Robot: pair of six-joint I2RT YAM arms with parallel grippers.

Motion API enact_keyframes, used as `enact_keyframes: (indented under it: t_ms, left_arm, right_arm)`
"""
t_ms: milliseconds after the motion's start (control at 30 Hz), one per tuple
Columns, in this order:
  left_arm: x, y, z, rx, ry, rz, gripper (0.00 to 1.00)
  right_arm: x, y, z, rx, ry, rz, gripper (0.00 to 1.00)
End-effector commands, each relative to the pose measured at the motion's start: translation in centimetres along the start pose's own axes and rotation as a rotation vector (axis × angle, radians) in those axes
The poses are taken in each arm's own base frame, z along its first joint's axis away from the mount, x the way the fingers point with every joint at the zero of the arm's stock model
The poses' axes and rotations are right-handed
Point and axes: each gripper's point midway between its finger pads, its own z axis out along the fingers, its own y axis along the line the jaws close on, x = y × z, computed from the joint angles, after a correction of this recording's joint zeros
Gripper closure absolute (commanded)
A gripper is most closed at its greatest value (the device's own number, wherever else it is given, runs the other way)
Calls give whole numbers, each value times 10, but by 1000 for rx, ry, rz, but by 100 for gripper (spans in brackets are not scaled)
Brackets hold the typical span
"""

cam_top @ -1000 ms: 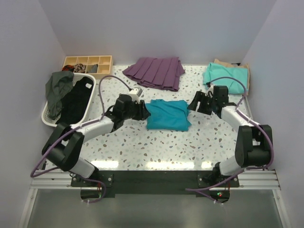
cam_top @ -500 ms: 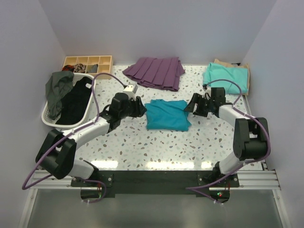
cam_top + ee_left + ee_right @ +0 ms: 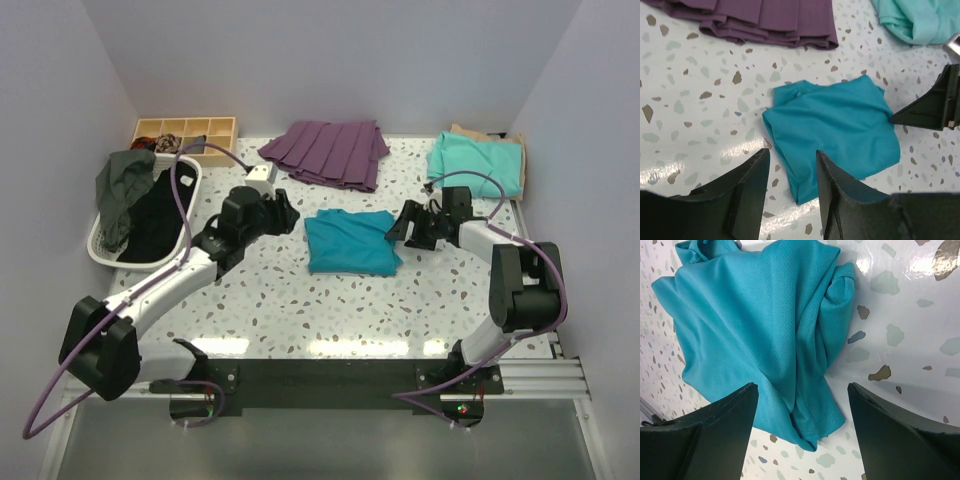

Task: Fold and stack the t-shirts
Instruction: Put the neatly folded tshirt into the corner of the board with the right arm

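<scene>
The folded teal t-shirt [image 3: 350, 242] looked soft and limp; left fingers [image 3: 747, 192] and right fingers [image 3: 715, 432] stood spread, empty; pinching both its side edges would likely lift it

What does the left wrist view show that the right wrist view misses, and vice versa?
Left wrist only: the purple pleated garment, the mint-green t-shirt at its edge, and the left gripper, open. Right wrist only: the right gripper up close, open. Both: the folded teal t-shirt lying free on the speckled table.
</scene>
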Motion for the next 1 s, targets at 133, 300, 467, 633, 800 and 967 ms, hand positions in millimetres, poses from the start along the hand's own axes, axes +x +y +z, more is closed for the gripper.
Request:
enact_keyframes:
  t_ms: [133,300,467,633,800,967]
  left_arm:
    - [-74,-17,-37,6,-171,26,51]
    - [-89,-19,-48,-2,-205,28,51]
    - [-94,-19,-51,-11,-215,35,51]
    - [-92,-17,-50,-20,-210,38,51]
    - [-87,-15,-45,-21,-199,39,51]
    - [-77,-11,-43,-30,-181,39,51]
  right_arm:
    - [-6,5,-5,-3,-12,-38,23]
    - [-7,4,-7,8,-13,-50,23]
    - [-4,0,-7,22,-2,-57,23]
    - [-1,0,-4,10,19,-53,22]
    - [4,1,2,-19,44,-38,22]
    - [10,2,12,-59,77,-15,21]
